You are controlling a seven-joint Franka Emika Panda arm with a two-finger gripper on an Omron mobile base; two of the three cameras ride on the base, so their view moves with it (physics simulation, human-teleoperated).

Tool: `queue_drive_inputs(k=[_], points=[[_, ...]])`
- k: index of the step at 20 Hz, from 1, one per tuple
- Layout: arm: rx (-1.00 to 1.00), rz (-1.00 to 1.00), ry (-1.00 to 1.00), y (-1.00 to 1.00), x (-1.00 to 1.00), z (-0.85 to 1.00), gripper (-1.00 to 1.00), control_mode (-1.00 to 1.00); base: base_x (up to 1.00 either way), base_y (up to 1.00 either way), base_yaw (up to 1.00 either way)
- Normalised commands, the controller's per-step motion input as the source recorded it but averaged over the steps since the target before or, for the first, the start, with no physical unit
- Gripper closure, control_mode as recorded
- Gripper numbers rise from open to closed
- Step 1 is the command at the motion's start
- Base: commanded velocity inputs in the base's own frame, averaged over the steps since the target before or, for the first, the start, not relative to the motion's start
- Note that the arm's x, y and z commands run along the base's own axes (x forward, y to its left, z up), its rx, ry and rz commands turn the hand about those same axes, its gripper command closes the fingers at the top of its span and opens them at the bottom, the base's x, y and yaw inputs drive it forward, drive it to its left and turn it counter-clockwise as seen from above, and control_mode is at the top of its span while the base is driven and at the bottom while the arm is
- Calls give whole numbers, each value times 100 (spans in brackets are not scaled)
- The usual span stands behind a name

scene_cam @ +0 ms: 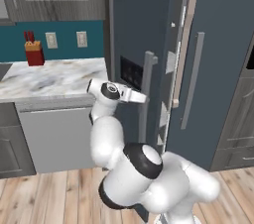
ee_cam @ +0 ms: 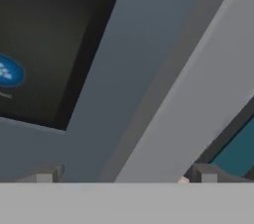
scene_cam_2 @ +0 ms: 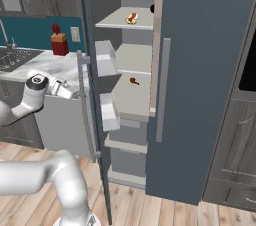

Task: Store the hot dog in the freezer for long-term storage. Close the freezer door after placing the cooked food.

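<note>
Slate-blue, tall and narrow, the freezer door (scene_cam_2: pixel 90 70) stands ajar with its long grey bar handle (scene_cam: pixel 147 94) just ahead of the robot's two-finger tool (scene_cam: pixel 141 97), whose grey tips (ee_cam: pixel 47 176) sit well apart, wide and empty, against the door face. The tiny tan bun with orange-red sausage, the hot dog (scene_cam_2: pixel 132 18), lies on the freezer's (scene_cam_2: pixel 131 95) upper pale grey shelf (scene_cam_2: pixel 120 22). A small dark round item (scene_cam_2: pixel 134 81) rests two shelves below, and a red container (scene_cam_2: pixel 59 44) stands on the marble bench (scene_cam: pixel 54 77).
</note>
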Motion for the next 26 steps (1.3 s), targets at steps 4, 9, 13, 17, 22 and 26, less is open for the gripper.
queue_drive_inputs(k=[4, 9, 13, 17, 22, 26], points=[[7, 18, 4, -69, 1, 22, -100, -100, 0, 0, 0], [7, 19, 5, -62, 0, 32, -100, -100, 0, 0, 0], [9, 19, 2, -57, 2, 20, -100, -100, 0, 0, 0], [14, 22, 0, -55, 15, 4, -100, -100, 0, 0, 0], [22, 16, 0, -43, 14, 0, -100, -100, 0, 0, 0], [22, 4, -1, -29, 30, 0, -100, -100, 0, 0, 0]])
